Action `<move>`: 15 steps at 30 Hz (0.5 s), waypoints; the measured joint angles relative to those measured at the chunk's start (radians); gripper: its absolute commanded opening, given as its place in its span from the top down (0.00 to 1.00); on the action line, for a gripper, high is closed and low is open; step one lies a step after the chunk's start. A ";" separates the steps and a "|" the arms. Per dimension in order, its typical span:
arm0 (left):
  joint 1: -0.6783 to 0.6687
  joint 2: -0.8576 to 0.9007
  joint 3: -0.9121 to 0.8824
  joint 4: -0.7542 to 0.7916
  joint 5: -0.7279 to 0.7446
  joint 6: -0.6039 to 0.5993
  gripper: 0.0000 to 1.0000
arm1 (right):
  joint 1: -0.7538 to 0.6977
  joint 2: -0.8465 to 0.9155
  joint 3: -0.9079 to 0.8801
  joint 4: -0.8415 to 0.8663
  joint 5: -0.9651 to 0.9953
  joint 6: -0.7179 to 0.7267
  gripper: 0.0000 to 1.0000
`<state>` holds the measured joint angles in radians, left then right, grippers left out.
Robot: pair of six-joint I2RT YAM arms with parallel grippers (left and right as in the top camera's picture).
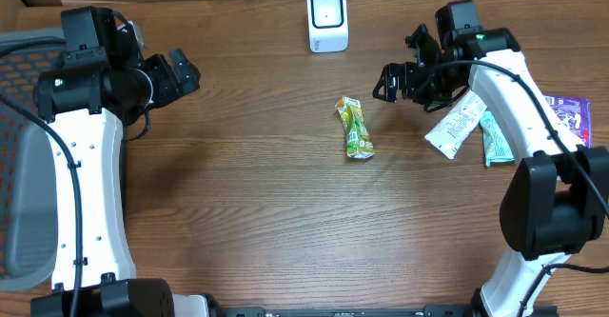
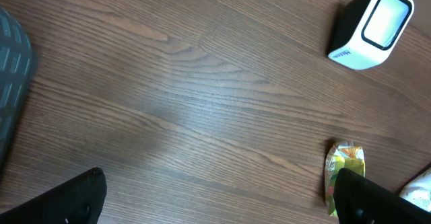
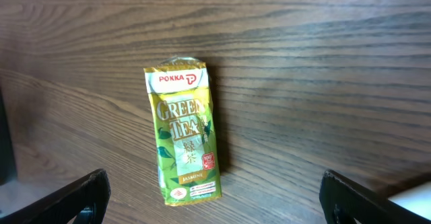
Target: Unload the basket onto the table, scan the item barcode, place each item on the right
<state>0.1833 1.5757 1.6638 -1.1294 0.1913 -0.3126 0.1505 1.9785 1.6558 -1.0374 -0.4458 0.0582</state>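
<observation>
**Green tea carton flat mid-table, both grippers spread and empty**

Hidden/cut off: in the left wrist view the green tea carton point(image 2: 345, 173) is half covered by one dark finger point(image 2: 377, 200) and runs off the bottom edge. Print is unreadable there. The carton's underside is hidden in every view. In the overhead view, the white packet point(image 1: 455, 127), teal packet point(image 1: 495, 141) and purple packet point(image 1: 569, 117) at far right are partly behind the right arm. The purple one's print is too small to read. A grey plastic basket point(image 1: 19, 165) is cut off at the left edge. The right wrist view shows only the finger tips point(image 3: 74, 197) at the bottom corners.

Carton: it lies flat on the wooden table point(image 1: 247, 193), centre and slightly right, with its long axis running near-far and a little tilted. It is well apart from the white scanner point(image 1: 327, 19) at the far edge. It is yellow-green and a bit crumpled. The right wrist view point(image 3: 183, 131) reads a red "POKKA" logo on a white band, then "GREEN TEA" and "JASMINE" lower down. The printed face is up.

Left gripper point(image 1: 181, 74): it hangs over the far left of the table, fingers spread wide, nothing between them. Right gripper point(image 1: 392, 81): it sits just right of and beyond the carton, fingers spread wide, not touching the carton.
</observation>
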 measured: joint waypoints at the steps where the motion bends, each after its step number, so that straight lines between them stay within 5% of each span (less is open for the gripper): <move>1: 0.000 0.000 0.000 0.000 0.000 0.000 0.00 | 0.000 0.006 -0.004 0.006 -0.007 -0.002 0.00; 15: 0.000 0.000 0.000 0.000 0.000 0.000 0.01 | 0.001 0.137 -0.014 0.056 -0.175 -0.071 0.00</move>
<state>0.1833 1.5757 1.6638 -1.1294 0.1913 -0.3126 0.1513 2.1151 1.6413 -0.9813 -0.6209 -0.0128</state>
